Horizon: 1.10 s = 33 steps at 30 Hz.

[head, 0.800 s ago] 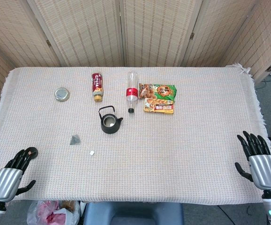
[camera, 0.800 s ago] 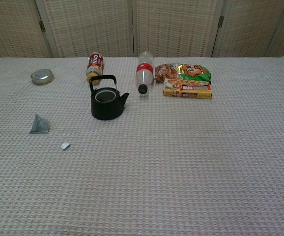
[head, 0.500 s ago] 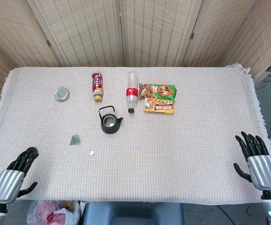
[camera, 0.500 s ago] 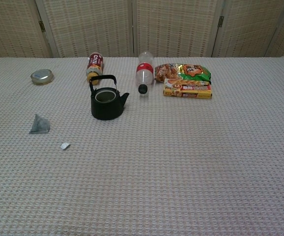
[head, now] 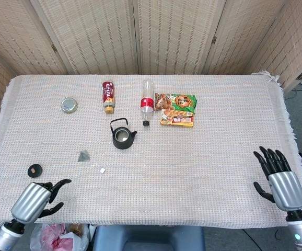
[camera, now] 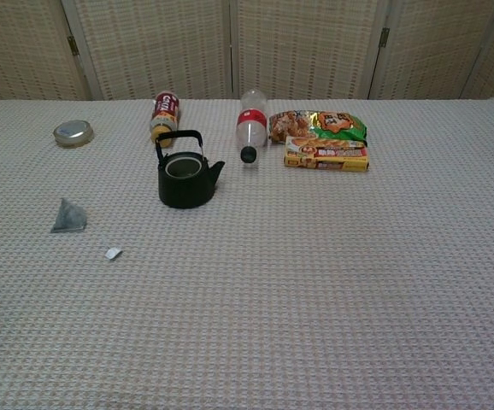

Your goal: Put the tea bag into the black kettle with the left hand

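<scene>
Left hand (head: pixel 36 200) and right hand (head: pixel 282 181) both empty, fingers spread.

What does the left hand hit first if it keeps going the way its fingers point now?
Probably nothing: the left hand points rightward and a little farther in, toward the tea bag's small tag but well above it. The tea bag itself lies farther in, off that line.

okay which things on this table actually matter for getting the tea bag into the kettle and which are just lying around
For the job:
tea bag
black kettle, lid off
left robot hand, holding nothing

Just lying about:
metal lid
brown bottle
clear bottle
snack bag
snack box
small black disc
</scene>
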Tool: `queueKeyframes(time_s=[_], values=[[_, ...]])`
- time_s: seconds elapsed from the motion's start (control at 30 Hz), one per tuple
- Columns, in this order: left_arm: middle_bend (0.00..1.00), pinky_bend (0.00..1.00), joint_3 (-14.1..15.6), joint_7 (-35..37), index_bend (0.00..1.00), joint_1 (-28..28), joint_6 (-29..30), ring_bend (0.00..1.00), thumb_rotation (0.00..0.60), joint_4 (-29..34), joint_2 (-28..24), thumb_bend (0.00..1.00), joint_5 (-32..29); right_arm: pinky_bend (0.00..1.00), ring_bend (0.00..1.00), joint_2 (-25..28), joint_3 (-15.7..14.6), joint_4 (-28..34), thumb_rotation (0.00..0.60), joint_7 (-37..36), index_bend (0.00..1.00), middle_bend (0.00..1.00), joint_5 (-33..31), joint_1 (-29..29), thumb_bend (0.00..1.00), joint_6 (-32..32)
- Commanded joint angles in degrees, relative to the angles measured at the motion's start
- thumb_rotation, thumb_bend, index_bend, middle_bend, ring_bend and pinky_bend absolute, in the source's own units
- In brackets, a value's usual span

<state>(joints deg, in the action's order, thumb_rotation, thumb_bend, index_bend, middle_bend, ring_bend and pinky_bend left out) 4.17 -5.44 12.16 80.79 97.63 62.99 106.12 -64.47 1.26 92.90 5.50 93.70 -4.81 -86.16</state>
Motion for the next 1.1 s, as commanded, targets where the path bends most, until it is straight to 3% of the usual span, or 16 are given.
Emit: queueKeyframes(time_s=[0.03, 0.23, 0.5, 0.8, 1.1], values=[[1.0, 1.0, -2.1, -1.2, 0.39, 5.0, -8.8, 1.0, 0.6, 5.3, 0.1, 0.26, -4.6, 0.0, 0.0, 0.1, -0.1, 0.0, 0.6, -0.3, 0.0, 0.0, 0.1, -0.2, 0.23, 0.3], [1.0, 1.0, -5.7, -5.7, 0.41, 12.6, -22.3, 1.0, 0.6, 8.4, 1.9, 0.26, -12.9, 0.0, 0.0, 0.1, 0.0, -0.2, 0.6, -0.7, 0.0, 0.0, 0.0, 0.0, 0.23, -0.3], [1.0, 1.0, -9.7, -4.8, 0.41, 20.5, -32.5, 1.0, 0.6, 6.6, 3.6, 0.26, -21.0, 0.0, 0.0, 0.1, 0.4, -0.5, 0.6, -0.8, 0.0, 0.0, -1.3, 0.3, 0.23, -0.7], [1.0, 1.0, -12.3, -5.1, 0.41, 26.2, -38.7, 1.0, 0.6, -0.4, 7.2, 0.27, -31.4, 0.0, 0.0, 0.0, 1.2, -0.5, 0.6, 0.1, 0.0, 0.0, -3.4, -0.9, 0.23, 1.9], [1.0, 1.0, -11.3, -6.6, 0.41, 28.6, -40.3, 1.0, 0.6, -8.1, 11.1, 0.27, -36.7, 0.0, 0.0, 0.0, 1.4, -0.5, 0.6, 0.3, 0.0, 0.0, -4.3, -1.4, 0.23, 2.8]])
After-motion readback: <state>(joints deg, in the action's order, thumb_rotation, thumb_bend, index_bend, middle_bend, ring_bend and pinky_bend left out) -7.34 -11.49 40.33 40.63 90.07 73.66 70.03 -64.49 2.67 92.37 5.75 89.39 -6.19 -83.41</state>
